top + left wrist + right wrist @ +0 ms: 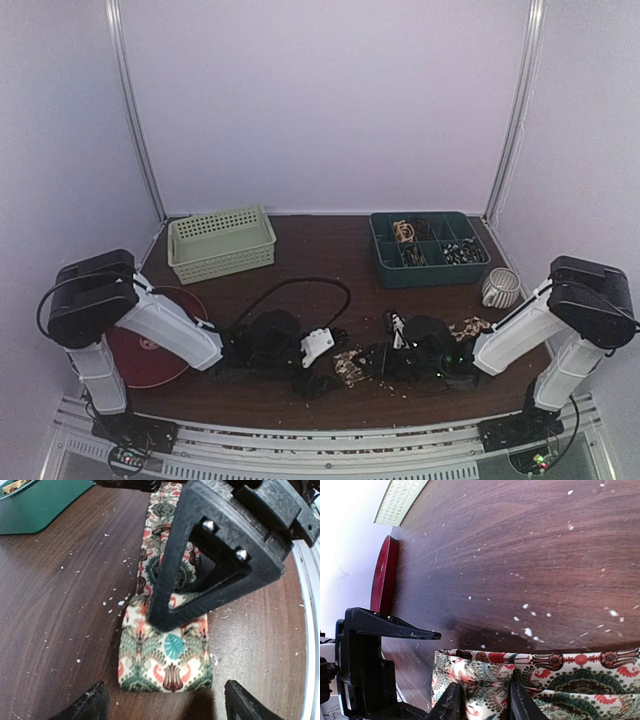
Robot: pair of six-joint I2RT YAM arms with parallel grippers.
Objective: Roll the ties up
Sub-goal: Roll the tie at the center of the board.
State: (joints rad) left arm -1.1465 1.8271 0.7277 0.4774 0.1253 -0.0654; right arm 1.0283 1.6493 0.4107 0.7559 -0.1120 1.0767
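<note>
One tie (165, 660), cream cloth with a busy red, teal and green pattern, lies along the wooden table with its near end folded over. It shows in the top view (349, 367) between the two grippers, and its far part runs right toward the cup. My left gripper (165, 711) is open, with one fingertip on each side of the folded end and not touching it. My right gripper (485, 705) is shut on a fold of the tie (560, 672). Its black triangular finger (200, 575) rests on top of the cloth.
A pale green basket (220, 243) stands at the back left and a teal compartment tray (428, 247) with small items at the back right. A striped cup (500, 288) stands at the right, a red disc (150, 345) lies at the left. A black cable (300, 288) loops mid-table. Pale crumbs (527, 631) are scattered about.
</note>
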